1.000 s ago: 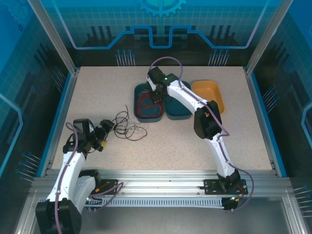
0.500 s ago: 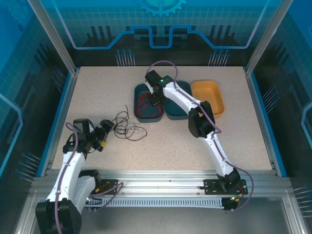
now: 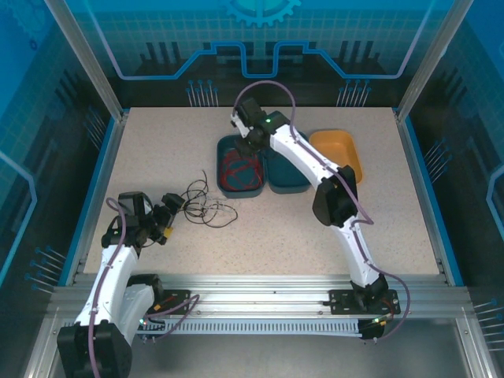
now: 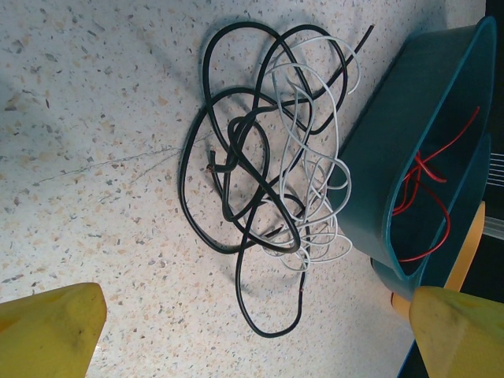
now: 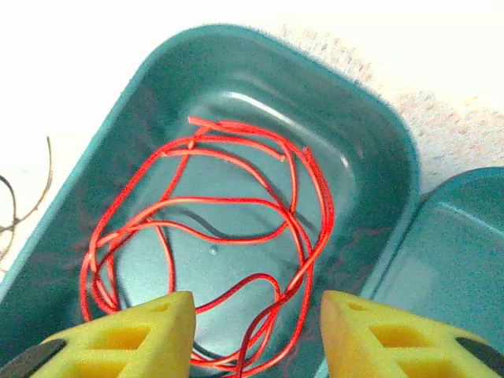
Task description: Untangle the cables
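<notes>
One cable (image 3: 233,170) lies in a tray (image 5: 378,157), the tangle (image 4: 252,181) left of it.

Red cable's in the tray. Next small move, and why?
Probably lift the right claw clear of the teal tray: its jaws stand apart with nothing between them, and the red cable lies loose on the tray floor. The black and white cables sit tangled on the table.
</notes>
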